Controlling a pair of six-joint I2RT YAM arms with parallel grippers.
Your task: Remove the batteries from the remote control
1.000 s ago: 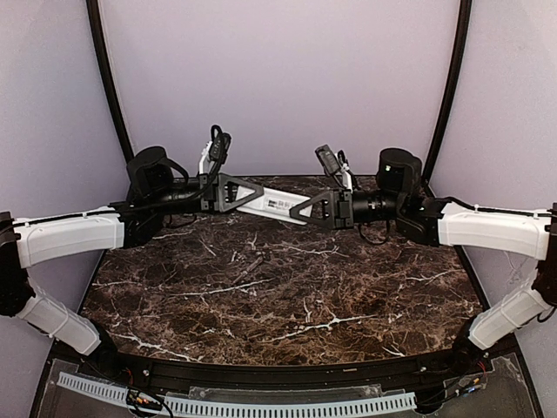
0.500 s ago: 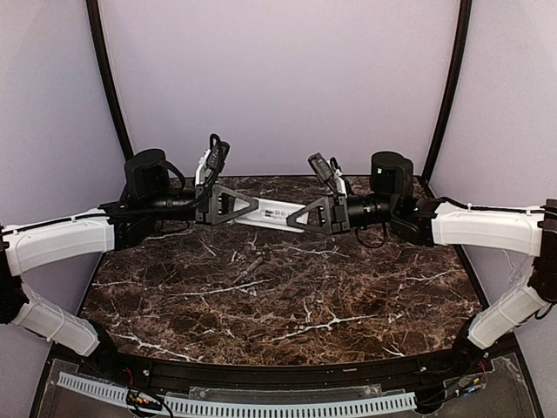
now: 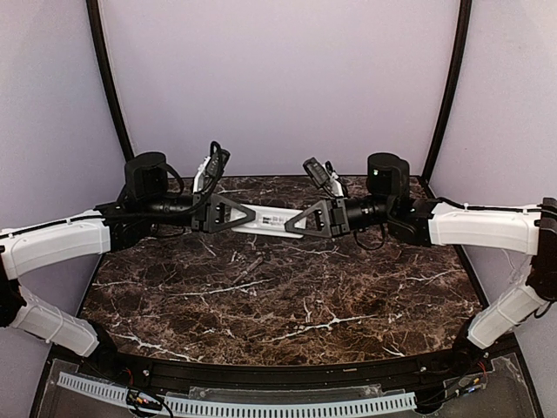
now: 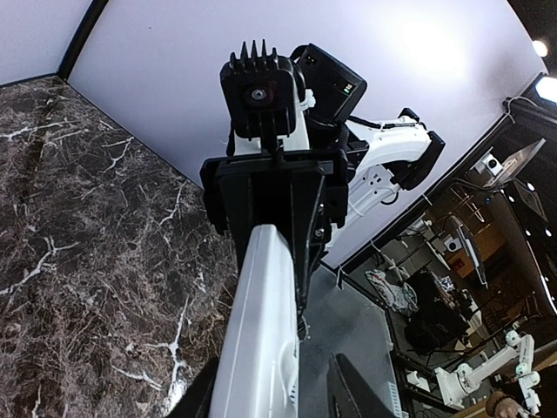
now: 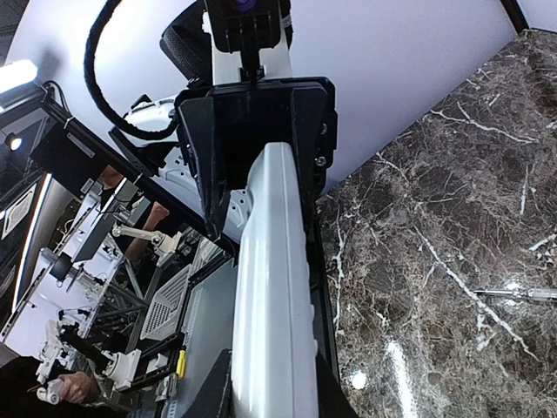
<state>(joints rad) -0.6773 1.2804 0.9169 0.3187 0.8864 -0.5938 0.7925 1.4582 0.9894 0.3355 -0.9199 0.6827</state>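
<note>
I hold the slim white plastic remote control (image 3: 271, 218) up above the far side of the dark marble table (image 3: 287, 305). The right gripper (image 3: 293, 226) has its jaws clamped on one end. The left gripper (image 3: 248, 216) has its jaws loose around the other end. If the right gripper slips, the remote drops.

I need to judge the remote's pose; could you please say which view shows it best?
Top external: the remote shows at nearly full length, with dark markings on it. Both wrist views show it only foreshortened, a plain white bar.
</note>
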